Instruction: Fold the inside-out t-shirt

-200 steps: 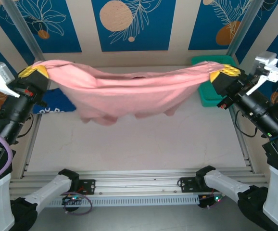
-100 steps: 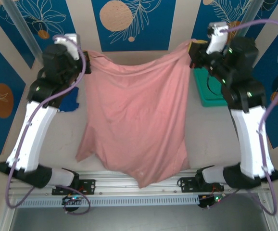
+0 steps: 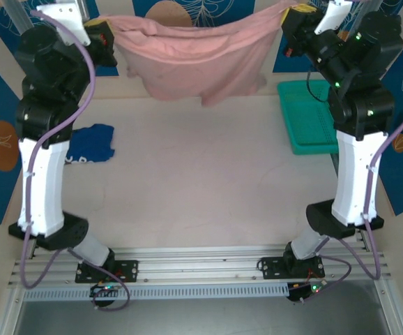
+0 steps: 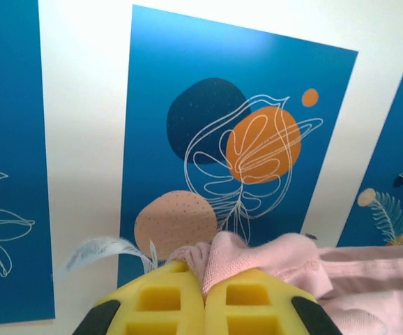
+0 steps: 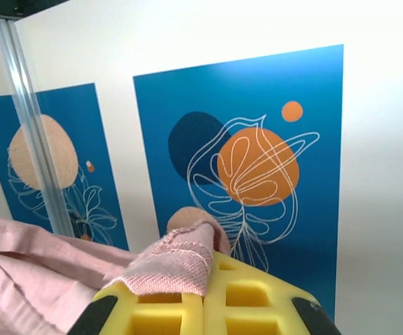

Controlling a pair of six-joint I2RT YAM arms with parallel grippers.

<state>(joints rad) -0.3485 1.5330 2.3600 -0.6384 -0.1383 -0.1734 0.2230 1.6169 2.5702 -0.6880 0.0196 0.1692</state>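
we've hoisted dusty-pink cotton t-shirt airborne | left gripper, right gripper clamped on its corners | next: lay flat

Both arms stand upright, wrists raised high; left gripper and right gripper each clamp the shirt.

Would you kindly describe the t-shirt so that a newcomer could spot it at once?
Look high above the far end of the table. The t-shirt hangs there, pinched at one end by the left claw and at the other by the right claw. It is dusty pink and airborne, unlike the blue garment crumpled on the table.
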